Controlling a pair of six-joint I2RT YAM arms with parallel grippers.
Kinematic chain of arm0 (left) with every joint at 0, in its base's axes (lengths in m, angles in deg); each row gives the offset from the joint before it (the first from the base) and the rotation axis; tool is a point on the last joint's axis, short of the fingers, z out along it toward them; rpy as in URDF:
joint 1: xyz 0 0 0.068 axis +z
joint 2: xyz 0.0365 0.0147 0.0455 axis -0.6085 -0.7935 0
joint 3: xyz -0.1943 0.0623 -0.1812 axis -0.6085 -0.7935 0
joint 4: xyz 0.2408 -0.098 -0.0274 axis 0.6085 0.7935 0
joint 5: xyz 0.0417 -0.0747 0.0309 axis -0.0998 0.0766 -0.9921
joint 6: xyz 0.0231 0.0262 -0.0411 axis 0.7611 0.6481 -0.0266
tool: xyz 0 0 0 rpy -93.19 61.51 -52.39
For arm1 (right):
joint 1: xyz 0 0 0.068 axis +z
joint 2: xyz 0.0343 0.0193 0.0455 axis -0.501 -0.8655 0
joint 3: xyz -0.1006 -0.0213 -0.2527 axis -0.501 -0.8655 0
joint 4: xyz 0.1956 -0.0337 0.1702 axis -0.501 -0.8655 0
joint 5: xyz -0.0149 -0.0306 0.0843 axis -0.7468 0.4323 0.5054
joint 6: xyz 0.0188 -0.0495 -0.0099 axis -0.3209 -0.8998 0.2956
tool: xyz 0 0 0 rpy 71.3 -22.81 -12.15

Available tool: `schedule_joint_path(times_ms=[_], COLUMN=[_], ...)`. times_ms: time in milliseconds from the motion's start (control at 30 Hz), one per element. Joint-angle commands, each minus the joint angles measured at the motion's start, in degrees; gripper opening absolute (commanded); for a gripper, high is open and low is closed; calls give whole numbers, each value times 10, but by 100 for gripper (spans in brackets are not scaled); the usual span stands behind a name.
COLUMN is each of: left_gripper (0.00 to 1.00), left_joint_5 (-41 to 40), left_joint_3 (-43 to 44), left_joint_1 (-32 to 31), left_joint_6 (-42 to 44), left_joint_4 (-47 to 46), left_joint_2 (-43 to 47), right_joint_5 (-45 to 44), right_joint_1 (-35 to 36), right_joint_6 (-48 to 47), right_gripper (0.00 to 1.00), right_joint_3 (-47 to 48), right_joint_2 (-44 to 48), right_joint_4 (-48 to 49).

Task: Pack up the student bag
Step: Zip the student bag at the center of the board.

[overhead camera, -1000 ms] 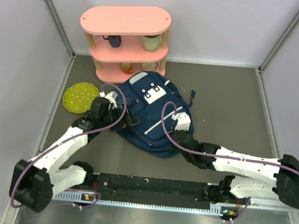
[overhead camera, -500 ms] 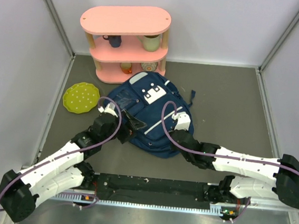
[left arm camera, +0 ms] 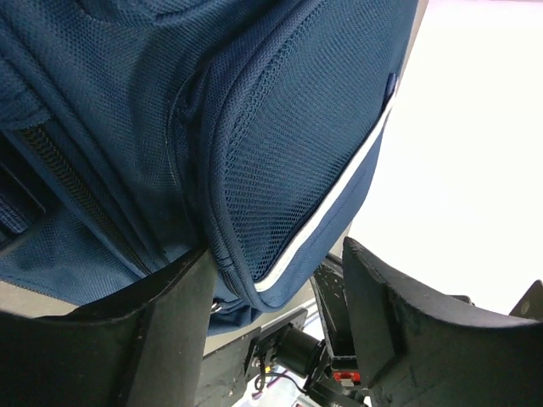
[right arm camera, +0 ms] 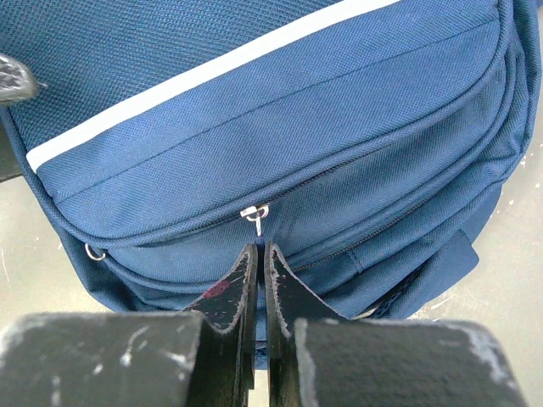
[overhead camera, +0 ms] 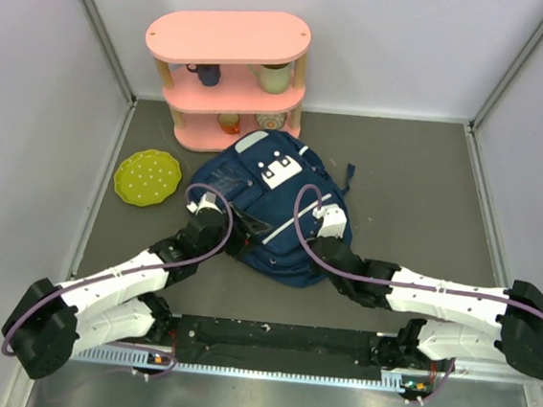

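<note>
The student bag [overhead camera: 270, 199], navy blue with a white stripe, lies flat in the middle of the table. My left gripper [overhead camera: 234, 235] is at the bag's near left edge. In the left wrist view it [left arm camera: 278, 256] is open and straddles a pocket corner of the bag [left arm camera: 280, 161]: the left finger [left arm camera: 170, 314] touches the fabric and the right finger [left arm camera: 399, 314] stands apart. My right gripper [overhead camera: 327, 224] rests on the bag's right side. In the right wrist view it [right arm camera: 261, 251] is shut on the blue zipper pull hanging below the silver slider [right arm camera: 254, 212] of a front pocket [right arm camera: 280, 144].
A pink three-tier shelf [overhead camera: 228, 74] with cups and bowls stands just behind the bag. A green dotted plate [overhead camera: 146, 176] lies to the bag's left. Grey walls close in the table on three sides. A black rail [overhead camera: 278, 339] runs between the arm bases.
My left arm has swung nearer and to the right, from the bag's left side to its near left edge, and its jaws have narrowed. The right arm and bag have not moved.
</note>
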Motion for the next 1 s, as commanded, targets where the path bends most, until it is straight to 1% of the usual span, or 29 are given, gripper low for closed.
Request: schedule_joint_path(times_ms=[0,33,100,133,167,233,267,367,400,500,533,567,633,667,700,733,767,833,867,967], left_gripper=[62,58,52,47,37,28,18,2,0,0,0,0,0,0,0,0,0,0,0,0], left_joint_5=[-17,-14,-6,-4,-2,0,0,-8,-9,-15,-12,-6,19,49,61,73,102,125,146,169], left_joint_3=[11,14,20,21,22,23,24,35,38,57,62,61,38,30,23,16,13,17,17,28], left_joint_1=[-3,-3,-3,-3,-3,-2,-3,0,0,7,12,28,48,72,85,114,127,158,163,184], left_joint_6=[-7,-5,-1,-1,3,10,20,55,65,118,132,156,179,199,213,240,259,301,317,365], left_joint_4=[-75,-74,-74,-73,-71,-68,-65,-39,-20,21,63,73,78,80,78,96,97,119,126,150], left_joint_2=[-28,-35,-53,-63,-67,-76,-78,-83,-83,-75,-68,-63,-39,-30,-24,-13,-10,-8,-8,-14], right_joint_5=[5,5,5,4,4,1,0,-4,-8,-20,-25,-30,-38,-37,-35,-35,-31,-28,-21,-3], right_joint_1=[-3,-3,-4,-4,-4,-3,-3,-4,-4,-3,-3,-4,-10,-13,-18,-21,-23,-27,-29,-34], right_joint_6=[6,6,5,3,3,2,3,-2,-5,-19,-23,-29,-35,-35,-37,-39,-42,-50,-51,-64], right_gripper=[0,0,0,0,0,0,0,0,0,0,0,0,0,0,0,0,0,0,0,0], right_joint_3=[-2,-2,-2,-2,-2,-2,-2,-3,-4,-6,-7,-9,-12,-13,-15,-16,-16,-16,-17,-17], right_joint_2=[14,14,14,14,13,13,13,13,14,14,14,13,10,10,10,10,12,12,11,8], right_joint_4=[23,24,24,23,23,23,23,23,24,25,25,27,26,26,28,31,34,43,48,71])
